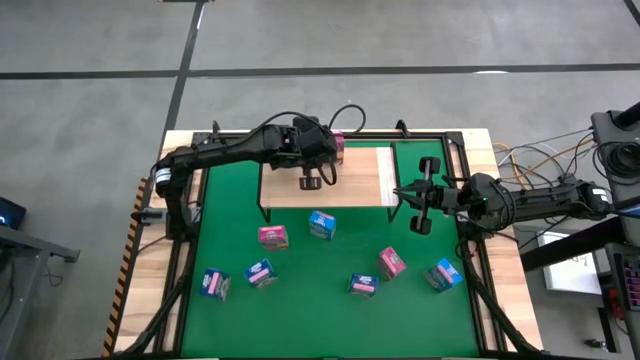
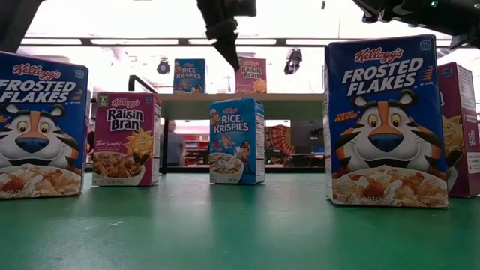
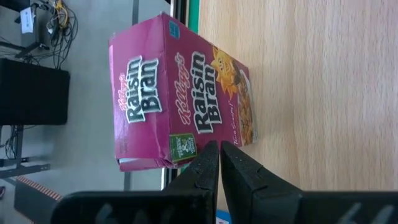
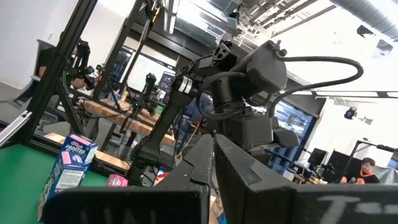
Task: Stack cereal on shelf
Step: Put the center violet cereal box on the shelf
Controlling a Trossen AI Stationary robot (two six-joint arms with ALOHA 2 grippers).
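Frosted Flakes box (image 2: pixel 386 120) waits before the shelf (image 1: pixel 360 180); above the shelf, left gripper (image 3: pixel 219 152) closed empty beside Raisin Bran (image 3: pixel 180 106), next fetch another

A pink Raisin Bran box (image 3: pixel 180 106) sits on the light wood shelf (image 3: pixel 323 87). The box is near the shelf's edge, where a thin black frame (image 3: pixel 181 9) runs along the wood. Past that edge there is a grey floor with a black case (image 3: pixel 31 93) and some cables (image 3: pixel 56 18). The left gripper (image 3: pixel 219 163) points at the box. Its two dark fingers (image 3: pixel 199 177) are pressed together with nothing between them. Their tips are just beside the box's corner.
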